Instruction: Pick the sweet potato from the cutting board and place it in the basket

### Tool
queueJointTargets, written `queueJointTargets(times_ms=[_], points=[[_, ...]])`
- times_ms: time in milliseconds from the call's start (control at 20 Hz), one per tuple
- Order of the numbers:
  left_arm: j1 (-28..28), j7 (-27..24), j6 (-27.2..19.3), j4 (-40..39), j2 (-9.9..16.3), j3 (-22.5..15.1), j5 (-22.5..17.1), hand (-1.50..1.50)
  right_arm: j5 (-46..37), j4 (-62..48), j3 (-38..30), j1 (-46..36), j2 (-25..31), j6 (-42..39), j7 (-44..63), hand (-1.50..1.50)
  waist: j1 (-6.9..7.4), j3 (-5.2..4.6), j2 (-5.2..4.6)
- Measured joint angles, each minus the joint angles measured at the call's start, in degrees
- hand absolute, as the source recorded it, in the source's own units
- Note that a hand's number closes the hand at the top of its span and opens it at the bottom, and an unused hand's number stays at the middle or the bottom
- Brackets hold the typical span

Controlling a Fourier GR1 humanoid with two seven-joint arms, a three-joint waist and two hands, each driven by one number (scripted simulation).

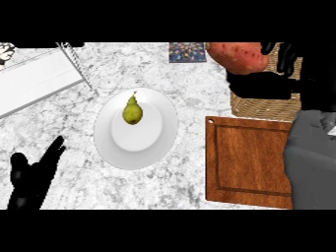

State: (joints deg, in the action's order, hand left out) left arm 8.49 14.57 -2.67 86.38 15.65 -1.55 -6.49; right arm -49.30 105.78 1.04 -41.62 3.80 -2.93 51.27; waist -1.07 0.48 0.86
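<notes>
Right forearm enters from the lower right edge, grey, running up the right side of the view over the edge of the cutting board point(247, 162). Right hand point(261, 83) sits at the top right, black, fingers and thumb curled round the sweet potato point(236, 56); the lower part of the tuber is hidden behind the hand. The sweet potato is reddish, lying aslant, held above the left rim of the woven basket point(265, 106), off the board altogether. Whether it touches the basket cannot be told from this angle. The basket stands just beyond the board's far edge, touching or nearly so. Left hand point(32, 177) shows at the lower left, fingers straight and pointing up and slightly right, holding nothing, resting over the marble counter point(163, 187). A white plate point(152, 142) lies at the middle of the counter, between the left hand and the board, with a green pear point(132, 112) on its upper half, stem pointing away. A white slab-like object point(25, 86) lies at the upper left; a small dark patterned item point(187, 52) sits at the top, just left of the sweet potato.
</notes>
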Motion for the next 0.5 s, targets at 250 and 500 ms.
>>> queueJointTargets(times_ms=[250,500], points=[[-1.05,0.05,0.85,-0.58,-0.46,-0.10,-0.05,0.00,2.03,-0.82,-6.81,-7.29,4.50,-4.01,3.99,1.50,0.71,0.06,-0.26],[-1.14,-1.01,0.53,-0.72,-1.20,-0.32,1.02,0.00,4.43,-7.22,-12.53,-12.29,9.76,-5.66,3.48,1.50,1.21,0.06,-0.46]])
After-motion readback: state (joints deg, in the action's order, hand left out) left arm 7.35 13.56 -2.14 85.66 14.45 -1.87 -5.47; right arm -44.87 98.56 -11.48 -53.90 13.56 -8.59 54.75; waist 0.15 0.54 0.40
